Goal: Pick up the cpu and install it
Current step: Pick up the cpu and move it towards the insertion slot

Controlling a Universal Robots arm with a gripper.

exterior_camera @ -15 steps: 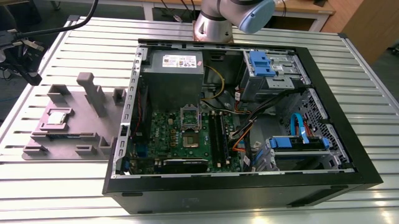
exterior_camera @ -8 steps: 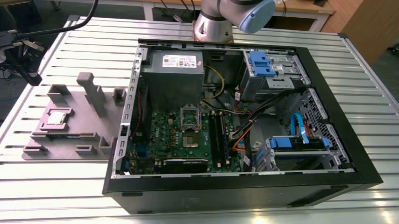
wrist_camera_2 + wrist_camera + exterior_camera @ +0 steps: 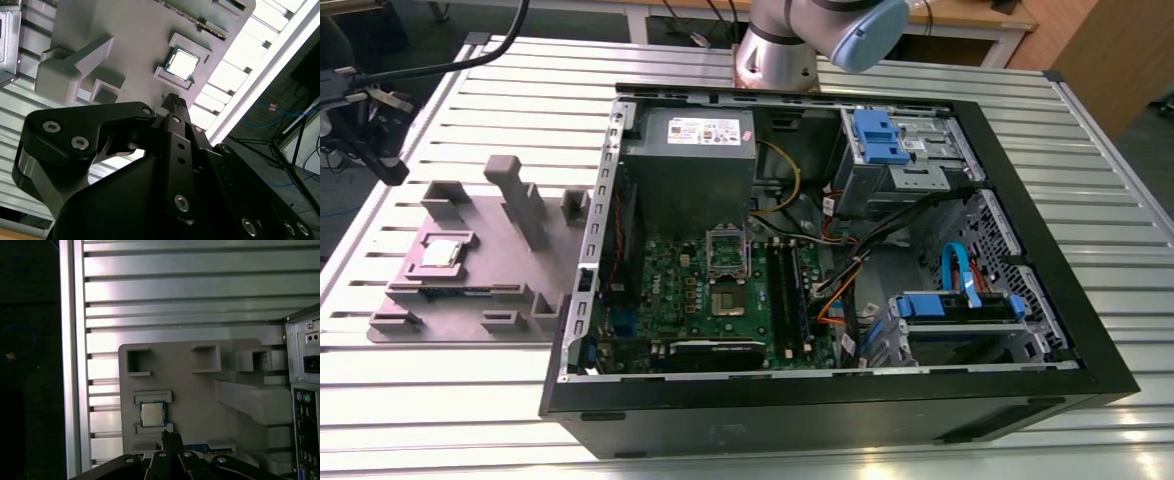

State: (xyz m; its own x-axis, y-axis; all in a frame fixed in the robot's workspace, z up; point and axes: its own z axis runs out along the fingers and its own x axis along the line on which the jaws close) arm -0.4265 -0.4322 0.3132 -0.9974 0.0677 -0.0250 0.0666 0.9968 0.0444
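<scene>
The small, flat, silvery-topped square cpu [image 3: 152,414] lies in its pocket on the grey moulded tray [image 3: 200,400]. The black pincer [image 3: 171,437] hovers just beside it, fingertips pressed together and gripping nothing.

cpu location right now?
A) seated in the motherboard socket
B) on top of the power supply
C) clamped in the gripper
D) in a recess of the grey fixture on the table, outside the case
D: the cpu lies in a recess of the grey fixture, at the exterior view's left of the case. In the first wrist view, the gripper is near it but holds nothing.
</scene>
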